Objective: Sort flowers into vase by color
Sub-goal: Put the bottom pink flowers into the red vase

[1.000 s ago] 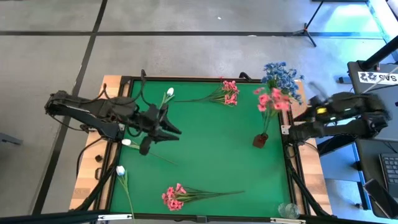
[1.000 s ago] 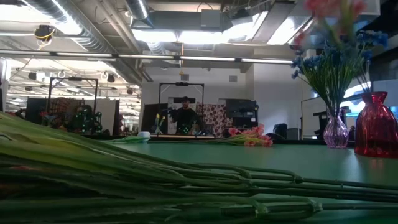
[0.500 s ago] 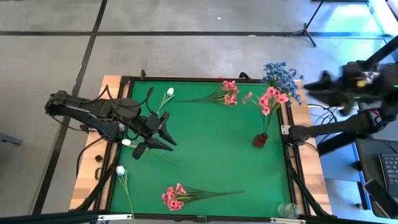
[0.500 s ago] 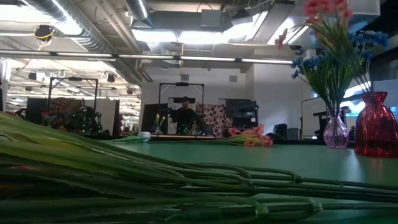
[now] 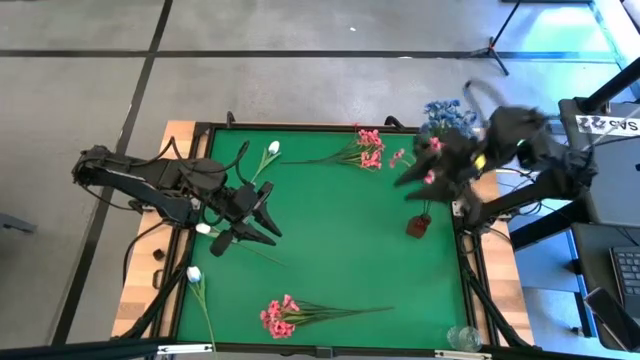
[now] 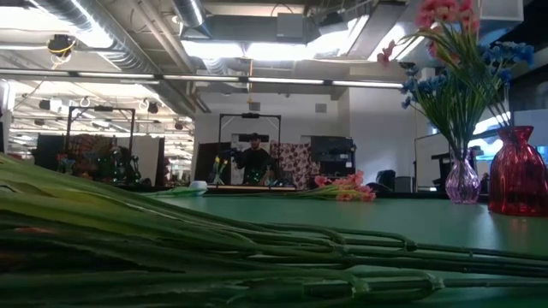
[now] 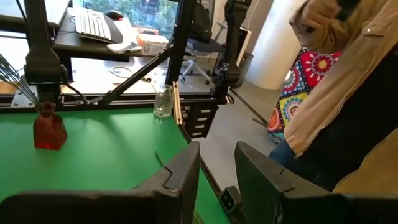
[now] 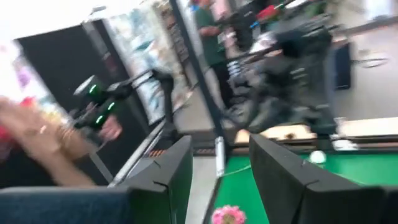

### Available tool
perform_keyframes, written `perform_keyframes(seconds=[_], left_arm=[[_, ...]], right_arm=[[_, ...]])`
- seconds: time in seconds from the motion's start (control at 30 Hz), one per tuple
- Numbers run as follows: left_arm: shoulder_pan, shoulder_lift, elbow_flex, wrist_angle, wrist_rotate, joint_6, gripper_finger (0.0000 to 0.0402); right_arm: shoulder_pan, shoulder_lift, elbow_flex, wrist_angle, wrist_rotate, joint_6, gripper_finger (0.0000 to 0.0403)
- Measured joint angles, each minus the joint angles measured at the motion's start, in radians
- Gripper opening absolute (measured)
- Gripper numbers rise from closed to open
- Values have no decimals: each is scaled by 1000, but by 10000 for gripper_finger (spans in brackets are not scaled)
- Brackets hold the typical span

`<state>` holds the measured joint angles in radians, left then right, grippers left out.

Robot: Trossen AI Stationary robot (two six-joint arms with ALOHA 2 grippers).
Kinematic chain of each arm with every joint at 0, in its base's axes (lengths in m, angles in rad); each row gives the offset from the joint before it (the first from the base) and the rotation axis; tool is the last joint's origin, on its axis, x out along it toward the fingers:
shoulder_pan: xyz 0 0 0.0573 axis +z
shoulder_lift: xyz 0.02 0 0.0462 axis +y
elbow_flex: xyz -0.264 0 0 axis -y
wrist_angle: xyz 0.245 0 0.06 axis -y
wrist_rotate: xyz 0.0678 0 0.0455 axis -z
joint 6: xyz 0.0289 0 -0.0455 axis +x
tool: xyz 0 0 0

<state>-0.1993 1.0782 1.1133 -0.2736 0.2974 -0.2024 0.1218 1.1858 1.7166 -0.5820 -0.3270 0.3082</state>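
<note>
Now: left tool high over a white bud, right tool at the vases

Left tool sits over the left part of the green counter. Its fingers are a narrow gap apart with nothing between them. It is high over a white bud that lies flat, with the stem running out under the tool toward the counter's middle.

Right tool is blurred, out over the right edge of the counter and close to the pink bunch. From the right wrist its fingers stand apart. A pink blossom shows low in the gap, and I cannot tell if they touch.

Where the flowers are:
- The pink bunch stands in the red vase near the right edge.
- The blue bunch stands in a clear vase at the far right corner, just beside the red one.
- One pink spray lies flat by the far edge.
- Another pink spray lies flat by the near edge.
- A second white bud lies at far left of the counter.
- A third white bud lies along the left edge.

Small glass jar is at the near right corner. Person in a tan jacket stands off the counter's side in the left wrist view.
</note>
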Motion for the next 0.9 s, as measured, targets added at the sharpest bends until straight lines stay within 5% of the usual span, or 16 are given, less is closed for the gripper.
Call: perform_keyframes(seconds=[0.5,0.9], left_arm=[[31,0,0,-8,-15,-50,100],[21,0,0,-54,-147,-20,100]], right_arm=[[400,142,-2,31,236,-208,156],[509,259,-41,36,549,-108,156]])
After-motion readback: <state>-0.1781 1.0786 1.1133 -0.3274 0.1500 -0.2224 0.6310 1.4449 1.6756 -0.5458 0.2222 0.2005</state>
